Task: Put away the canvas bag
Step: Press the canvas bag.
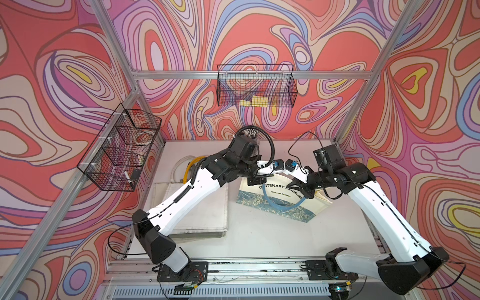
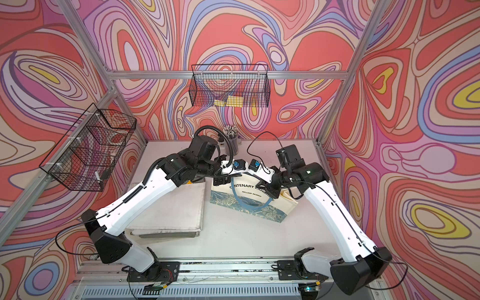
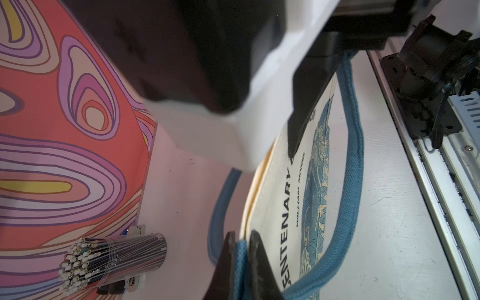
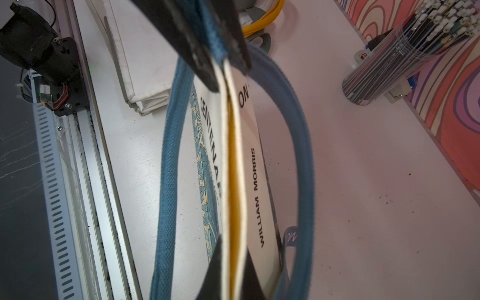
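A white tabletop (image 1: 259, 241) sits inside an aluminium frame (image 1: 181, 74), walled by swirling red, pink, lilac and yellow wallpaper (image 1: 259, 31). On the wall at 12 o'clock hangs a black wire basket (image 1: 233, 88) holding yellow note pads (image 1: 258, 100). A second, divided wire basket (image 1: 104, 166) hangs at 9 o'clock, its contents hard to make out. A clear cup of pens (image 2: 232, 139) stands at the table's 12 o'clock edge. Folded white cloth bags (image 1: 205, 207) lie at 9 o'clock. The canvas bag (image 1: 275, 200), printed "William Morris", is just off centre toward 3 o'clock. The left gripper (image 3: 240, 259) pinches its blue handle (image 3: 350, 161) at the rim, and the right gripper (image 4: 233, 265) is clamped on the bag's top edge.
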Controlling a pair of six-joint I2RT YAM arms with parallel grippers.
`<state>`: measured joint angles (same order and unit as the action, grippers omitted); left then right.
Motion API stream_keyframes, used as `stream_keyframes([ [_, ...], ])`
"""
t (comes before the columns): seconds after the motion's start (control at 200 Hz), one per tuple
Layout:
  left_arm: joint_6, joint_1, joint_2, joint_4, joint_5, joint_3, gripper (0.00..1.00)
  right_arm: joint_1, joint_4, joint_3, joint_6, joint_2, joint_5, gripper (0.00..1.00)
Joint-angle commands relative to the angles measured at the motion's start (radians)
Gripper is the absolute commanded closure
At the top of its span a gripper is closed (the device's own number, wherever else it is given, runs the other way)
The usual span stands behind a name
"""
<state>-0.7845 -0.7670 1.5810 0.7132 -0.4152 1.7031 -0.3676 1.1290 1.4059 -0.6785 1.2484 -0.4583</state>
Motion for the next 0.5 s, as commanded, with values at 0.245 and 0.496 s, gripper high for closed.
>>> stream_keyframes([
  [0.245,-0.12,0.025,-0.067,0.015,0.054,-0.087,1.0,0.003,-0.074,-0.018,0.094,-0.048,-0.059,0.5],
  [0.496,-0.176,0.11,-0.187,-0.055,-0.041,-0.192,1.0,0.003,-0.035,0.008,0.112,-0.129,-0.062,0.19],
])
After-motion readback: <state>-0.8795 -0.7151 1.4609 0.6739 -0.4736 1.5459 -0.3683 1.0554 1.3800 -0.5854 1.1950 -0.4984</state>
